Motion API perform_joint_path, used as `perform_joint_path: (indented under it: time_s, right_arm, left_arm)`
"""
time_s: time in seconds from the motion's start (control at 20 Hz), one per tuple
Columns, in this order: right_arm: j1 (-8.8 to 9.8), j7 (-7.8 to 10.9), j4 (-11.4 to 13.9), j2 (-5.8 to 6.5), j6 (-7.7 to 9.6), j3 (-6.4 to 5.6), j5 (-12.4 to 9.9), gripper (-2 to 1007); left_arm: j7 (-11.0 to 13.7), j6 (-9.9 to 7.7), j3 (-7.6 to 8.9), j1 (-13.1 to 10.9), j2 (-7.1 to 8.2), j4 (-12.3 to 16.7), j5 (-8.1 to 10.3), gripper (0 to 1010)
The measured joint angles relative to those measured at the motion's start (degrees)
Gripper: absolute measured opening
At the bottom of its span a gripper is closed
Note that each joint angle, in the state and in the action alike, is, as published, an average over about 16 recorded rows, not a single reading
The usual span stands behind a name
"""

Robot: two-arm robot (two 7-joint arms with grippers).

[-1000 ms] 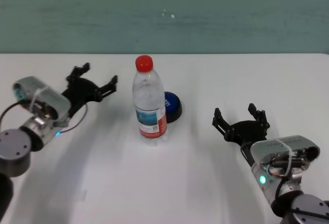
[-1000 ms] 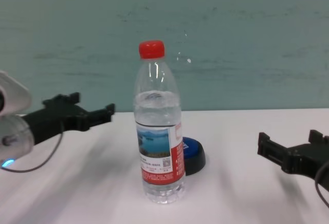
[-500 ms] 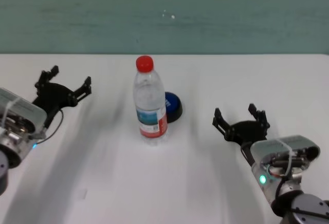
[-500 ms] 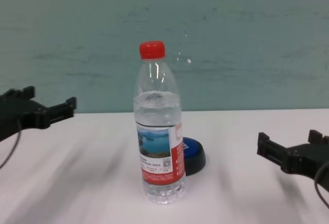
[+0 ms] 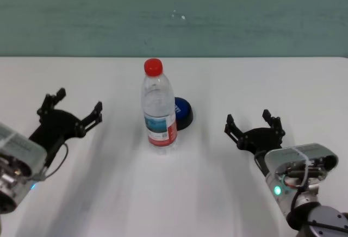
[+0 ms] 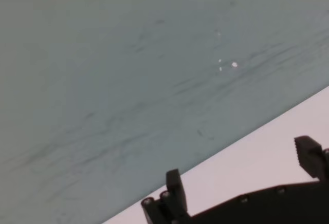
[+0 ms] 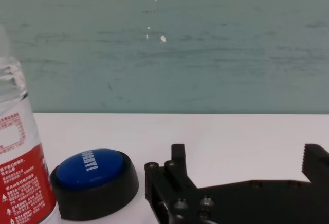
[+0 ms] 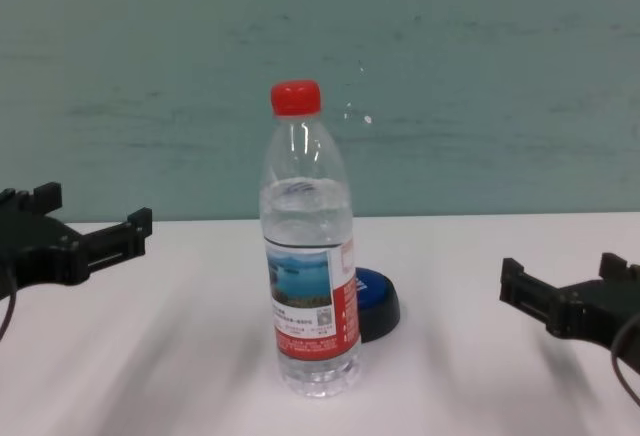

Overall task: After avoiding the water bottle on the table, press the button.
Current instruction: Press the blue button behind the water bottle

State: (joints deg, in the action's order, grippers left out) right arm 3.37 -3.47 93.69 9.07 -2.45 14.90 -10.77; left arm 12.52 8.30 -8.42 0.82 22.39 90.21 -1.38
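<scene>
The water bottle (image 5: 158, 106) was recorded upright near the middle of the table (image 5: 179, 193), red cap on. The button (image 5: 182, 112) was found just behind the bottle, toward the robot's right, partly hidden by it in the head and chest views. Only in the right wrist view was the blue dome (image 7: 91, 168) seen nearly whole, on its black base, with white lettering on top; the bottle's label edge (image 7: 23, 178) was noted close against it there, though contact could not be judged.

The left gripper (image 5: 71, 116) was observed over the table's left side, well apart from the bottle, fingers spread and nothing between them. In the left wrist view the left gripper's (image 6: 241, 183) two fingertips were seen against the wall and a strip of table only; neither bottle nor button appeared in that view.

The right gripper (image 5: 254, 126) was noted over the right side of the table, apart from the button, fingers likewise spread and empty. In the chest view both grippers were cut by the picture's edges, left (image 8: 75, 231) and right (image 8: 570, 291).
</scene>
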Motion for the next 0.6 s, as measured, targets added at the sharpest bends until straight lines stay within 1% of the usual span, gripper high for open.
perform_joint_path:
  time_s: [0.1, 0.25, 0.45, 0.6]
  right_arm:
    - [0.00, 0.00, 0.00, 0.00, 0.00, 0.00, 0.00, 1004]
    - [0.00, 0.00, 0.00, 0.00, 0.00, 0.00, 0.00, 1004]
    - [0.00, 0.00, 0.00, 0.00, 0.00, 0.00, 0.00, 1004]
    - [0.00, 0.00, 0.00, 0.00, 0.00, 0.00, 0.00, 1004]
  left_arm:
    - [0.50, -0.04, -0.08, -1.78, -0.14, 1.82, -0.10, 1000]
    - [1.40, 0.42, -0.61, -3.81, -0.44, 3.55, -0.28, 1000]
    - [2.66, 1.64, -1.79, -5.62, -0.80, 4.58, -0.60, 1000]
    - [3.33, 2.73, -2.86, -6.34, -0.92, 4.65, -1.01, 1000]
